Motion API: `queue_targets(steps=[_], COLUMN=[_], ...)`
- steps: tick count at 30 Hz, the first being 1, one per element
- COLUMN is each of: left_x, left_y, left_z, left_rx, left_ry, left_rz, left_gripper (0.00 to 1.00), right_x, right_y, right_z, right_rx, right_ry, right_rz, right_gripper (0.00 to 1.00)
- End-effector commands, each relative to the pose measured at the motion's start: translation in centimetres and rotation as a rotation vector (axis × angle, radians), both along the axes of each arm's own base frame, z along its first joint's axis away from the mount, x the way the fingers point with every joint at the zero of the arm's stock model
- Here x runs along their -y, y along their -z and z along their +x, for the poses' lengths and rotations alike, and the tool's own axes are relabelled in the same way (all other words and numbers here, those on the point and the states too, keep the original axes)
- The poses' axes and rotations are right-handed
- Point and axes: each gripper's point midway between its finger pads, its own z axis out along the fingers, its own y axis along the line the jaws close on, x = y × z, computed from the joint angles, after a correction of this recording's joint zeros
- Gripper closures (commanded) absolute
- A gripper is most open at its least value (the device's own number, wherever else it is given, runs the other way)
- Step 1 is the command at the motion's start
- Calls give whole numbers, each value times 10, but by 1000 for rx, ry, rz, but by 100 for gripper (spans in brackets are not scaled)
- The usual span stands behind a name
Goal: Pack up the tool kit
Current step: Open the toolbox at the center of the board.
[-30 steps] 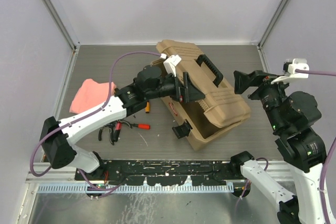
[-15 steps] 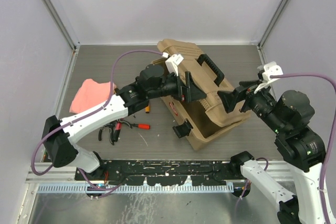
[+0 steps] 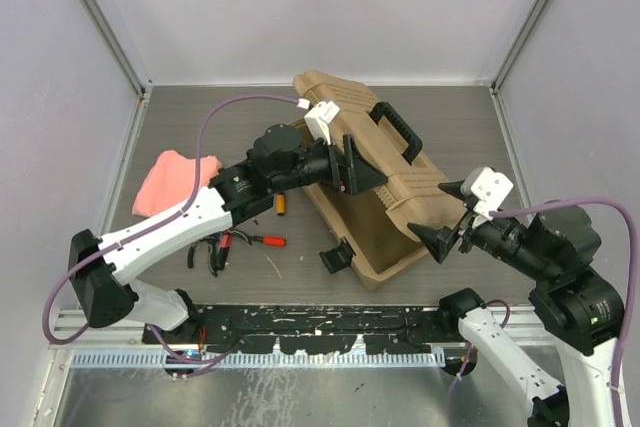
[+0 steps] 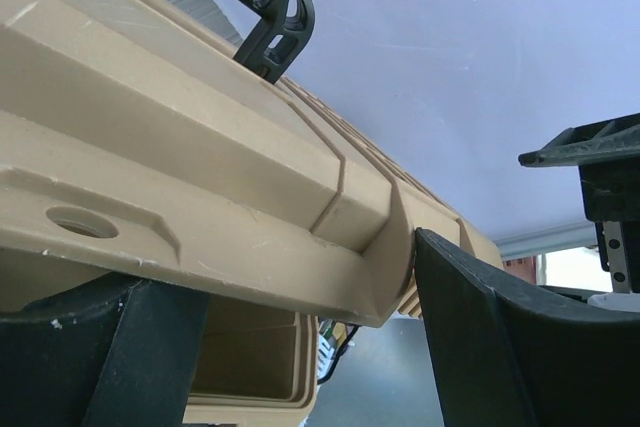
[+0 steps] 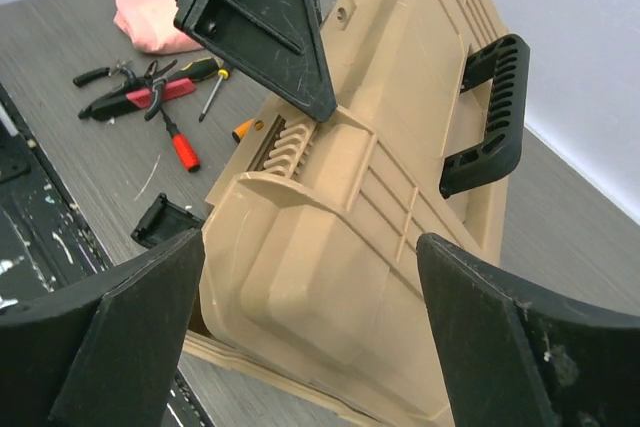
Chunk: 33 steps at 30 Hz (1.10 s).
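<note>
The tan ribbed tool kit case [image 3: 405, 192] lies at an angle mid-table, its lid slightly raised off the base. My left gripper [image 3: 352, 169] straddles the lid's front rim [image 4: 200, 167], and both fingers touch it. The open base [image 4: 250, 357] shows below the rim. My right gripper [image 3: 450, 230] is open at the case's near right end [image 5: 340, 247] and touches nothing. A red-handled screwdriver [image 3: 268, 241], pliers [image 3: 210, 252] and an orange-handled screwdriver [image 3: 282, 204] lie on the table left of the case.
A pink cloth [image 3: 170, 179] lies at the far left. The black carry handle [image 3: 400, 132] sits on the lid's far side. A black latch [image 3: 336, 257] hangs loose at the case's near corner. Grey walls enclose the table on three sides.
My right gripper swung down from the far right to the case's near right end. The lid stayed slightly raised over the base. My left jaws narrowed on the rim.
</note>
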Motion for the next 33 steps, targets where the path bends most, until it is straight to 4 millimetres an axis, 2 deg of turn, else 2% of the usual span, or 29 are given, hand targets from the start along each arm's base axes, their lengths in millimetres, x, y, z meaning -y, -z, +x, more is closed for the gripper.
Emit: queue_targets(steps=[1, 7, 18, 22, 26, 30, 33], left_x=[-8, -5, -5, -3, -5, -8, -8], left_y=[-58, -61, -66, -70, -68, -71, -74], left_z=[1, 3, 10, 12, 15, 19, 21], left_rx=[123, 117, 114, 106, 99, 104, 104], left_ry=[-31, -30, -64, -71, -92, -119, -127], left_rz=[-128, -127, -117, -121, -104, -102, -99], left_gripper=[21, 22, 22, 24, 25, 26, 26], right_x=[0, 3, -18, -23, -13, -4, 5], right_y=[-9, -26, -23, -16, -4, -1, -8], right_z=[5, 20, 13, 24, 36, 43, 53], right_rx=[48, 55, -77, -175, -211, -186, -137], right_ry=[-42, -9, -111, -72, 4, 31, 80], right_rz=[-107, -131, -73, -16, -67, -135, -181], right_gripper=[7, 7, 7, 9, 10, 9, 9])
